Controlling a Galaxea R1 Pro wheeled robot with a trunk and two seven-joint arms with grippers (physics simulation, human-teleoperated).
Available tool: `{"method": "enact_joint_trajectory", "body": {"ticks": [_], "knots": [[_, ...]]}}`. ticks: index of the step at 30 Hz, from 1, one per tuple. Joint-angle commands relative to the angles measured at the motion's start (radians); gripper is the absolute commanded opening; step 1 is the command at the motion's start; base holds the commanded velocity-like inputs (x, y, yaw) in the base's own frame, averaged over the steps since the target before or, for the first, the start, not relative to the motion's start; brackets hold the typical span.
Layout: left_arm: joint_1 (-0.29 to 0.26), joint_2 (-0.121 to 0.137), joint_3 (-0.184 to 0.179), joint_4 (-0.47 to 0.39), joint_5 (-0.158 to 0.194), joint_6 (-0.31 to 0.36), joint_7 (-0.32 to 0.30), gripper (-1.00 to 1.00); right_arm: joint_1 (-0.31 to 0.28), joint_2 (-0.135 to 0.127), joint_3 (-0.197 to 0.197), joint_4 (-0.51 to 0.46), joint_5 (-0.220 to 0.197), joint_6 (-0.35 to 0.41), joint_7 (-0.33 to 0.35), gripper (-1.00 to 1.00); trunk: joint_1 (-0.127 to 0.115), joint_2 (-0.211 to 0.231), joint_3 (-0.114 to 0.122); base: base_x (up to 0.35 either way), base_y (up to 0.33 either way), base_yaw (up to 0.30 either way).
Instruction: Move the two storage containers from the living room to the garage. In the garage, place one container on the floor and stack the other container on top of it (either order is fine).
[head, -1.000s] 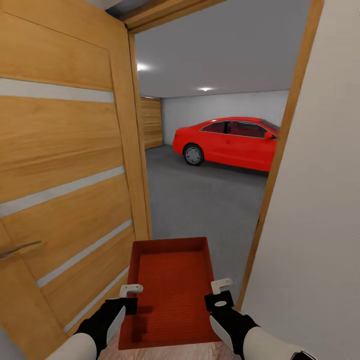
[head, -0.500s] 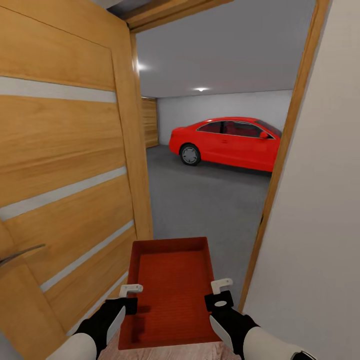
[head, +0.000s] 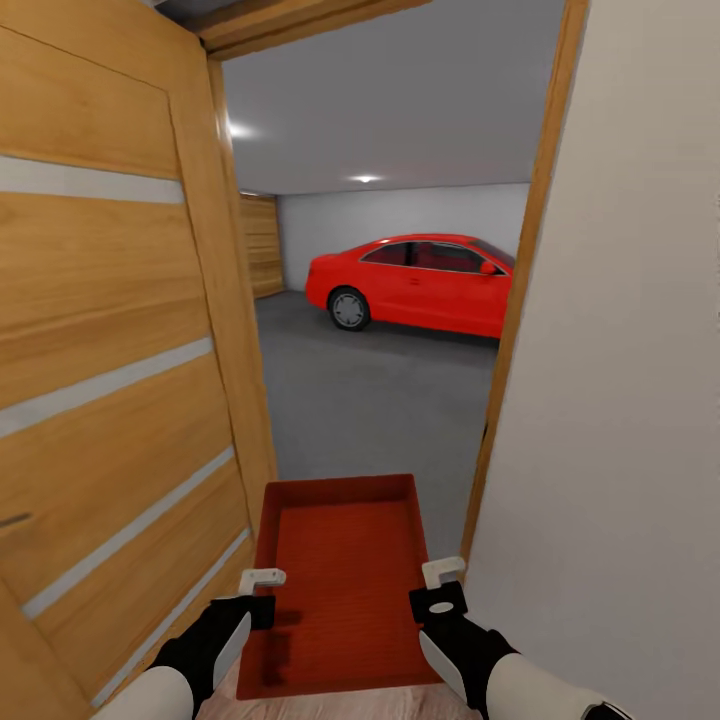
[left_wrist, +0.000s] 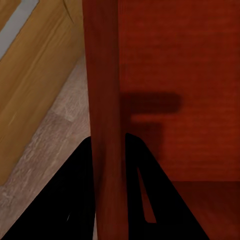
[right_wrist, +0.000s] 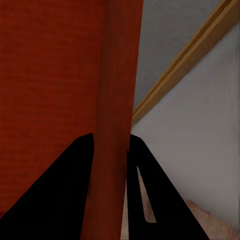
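Observation:
An orange-red storage container (head: 340, 585) is carried level in front of me, lidless and empty. My left gripper (head: 262, 592) is shut on its left wall (left_wrist: 105, 125), and my right gripper (head: 436, 588) is shut on its right wall (right_wrist: 117, 125). In both wrist views the black fingers sit on either side of the thin wall. Through the open doorway lies the garage, with a dark grey concrete floor (head: 370, 400) and a red car (head: 415, 280). Light wood plank flooring (left_wrist: 50, 150) is under the container.
An open wooden door (head: 110, 380) with pale stripes stands close at the left. A white wall (head: 620, 400) and the wooden door frame (head: 510, 300) are close at the right. The gap between them is little wider than the container. A wooden panel (head: 260, 245) lines the garage's far left.
The whole view has shifted: door, frame and car slid left in the picture, so the camera turned right. The container and both grippers keep the same place in the view.

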Motion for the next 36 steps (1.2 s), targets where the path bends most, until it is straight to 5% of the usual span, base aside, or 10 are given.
{"method": "enact_joint_trajectory", "body": {"ticks": [1, 16, 36], "knots": [[0.000, -0.001, 0.004, -0.002, -0.010, 0.006, 0.006, -1.00, 0.000, 0.006, 0.001, -0.007, -0.011, 0.007, 0.015, -1.00, 0.000, -0.001, 0.000, 0.030, 0.169, -0.041], [0.000, -0.002, 0.003, 0.001, -0.010, 0.006, 0.006, -1.00, -0.001, 0.006, 0.001, -0.007, -0.011, 0.007, 0.015, -1.00, 0.000, -0.001, 0.000, 0.082, 0.291, -0.011], [0.000, -0.002, 0.003, -0.004, -0.010, 0.005, 0.006, -1.00, -0.001, 0.006, 0.001, -0.007, -0.011, 0.007, 0.015, -1.00, 0.000, -0.001, 0.000, 0.003, 0.013, -0.233]]}}
